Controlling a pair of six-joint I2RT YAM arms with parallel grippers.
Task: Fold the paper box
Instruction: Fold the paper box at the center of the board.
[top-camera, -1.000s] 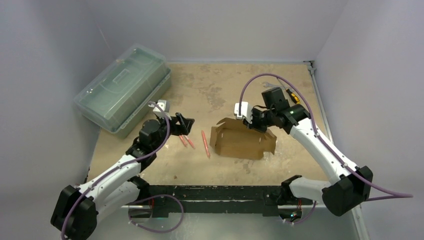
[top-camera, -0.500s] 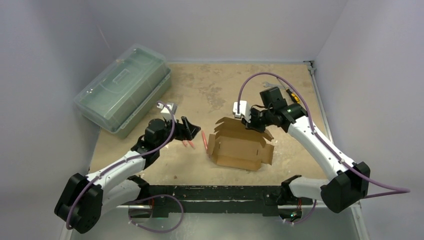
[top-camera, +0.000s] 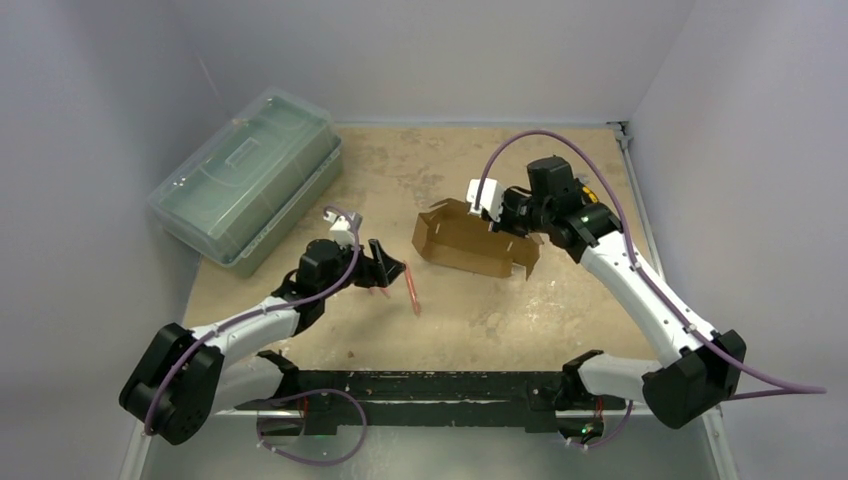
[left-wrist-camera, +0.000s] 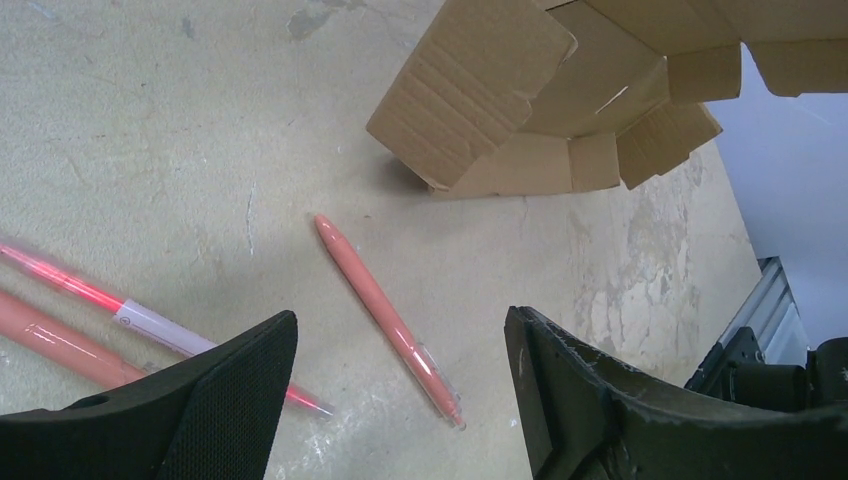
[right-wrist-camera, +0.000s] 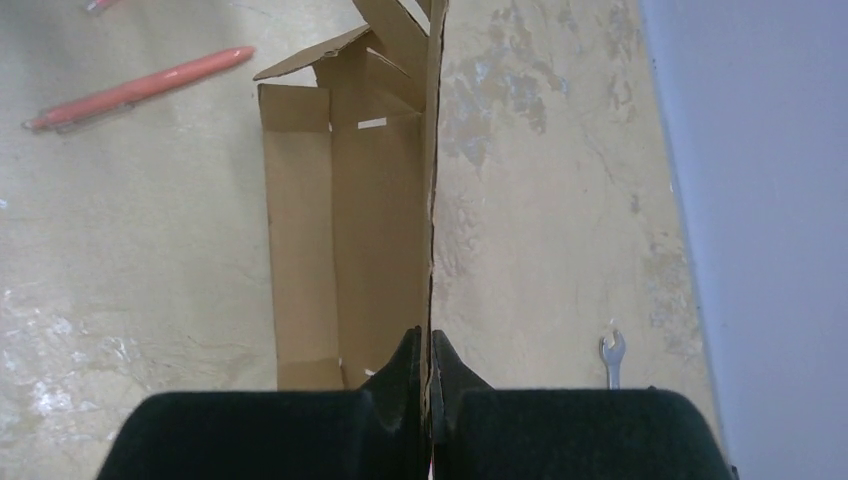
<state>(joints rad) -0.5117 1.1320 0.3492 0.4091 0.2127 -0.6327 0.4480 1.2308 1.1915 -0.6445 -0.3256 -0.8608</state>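
The paper box (top-camera: 466, 243) is a brown cardboard piece, partly formed into an open tray with loose flaps, and it hangs tilted in the middle of the table. My right gripper (top-camera: 505, 224) is shut on its thin right wall; in the right wrist view the fingertips (right-wrist-camera: 428, 345) pinch that wall edge-on, with the box floor (right-wrist-camera: 350, 230) to the left. My left gripper (top-camera: 391, 266) stands open low over the table, to the left of the box. In the left wrist view, its gripper (left-wrist-camera: 398, 318) straddles a pink pen (left-wrist-camera: 385, 315), and the box (left-wrist-camera: 520, 100) lies beyond.
Two more pink pens (left-wrist-camera: 90, 305) lie to the left of the left gripper. A large translucent green case (top-camera: 245, 175) sits at the back left. A small wrench (right-wrist-camera: 611, 355) lies near the right wall. Grey walls enclose the table on three sides.
The right gripper has carried the box up and toward the back, tilting it. The left arm has moved down and slightly right, and its open gripper now sits over the pens.
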